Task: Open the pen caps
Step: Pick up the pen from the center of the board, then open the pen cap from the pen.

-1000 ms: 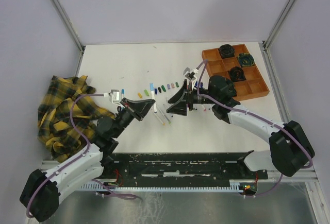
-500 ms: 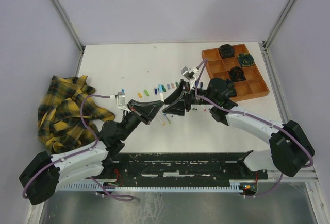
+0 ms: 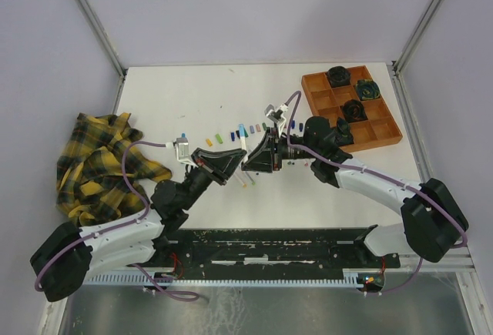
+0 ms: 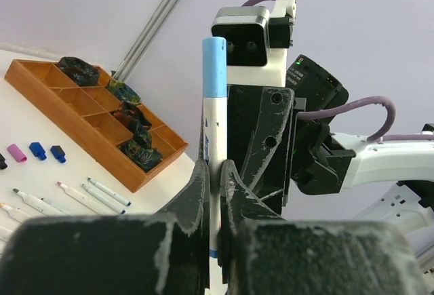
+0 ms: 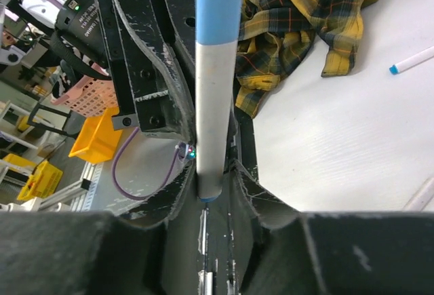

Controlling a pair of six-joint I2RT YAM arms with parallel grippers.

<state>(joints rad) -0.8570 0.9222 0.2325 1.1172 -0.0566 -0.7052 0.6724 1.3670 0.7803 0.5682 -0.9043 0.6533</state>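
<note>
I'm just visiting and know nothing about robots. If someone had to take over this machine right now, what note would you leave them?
Left pincer: shut on a white pen, with its light blue cap on.
Right pincer: fingers either side of that pen; whether it grips yet is unclear.
Done: loose caps lie in a row on the table, and uncapped pens lie nearby.
Left to do: pull the cap off the held pen. I see one other capped pen.
</note>
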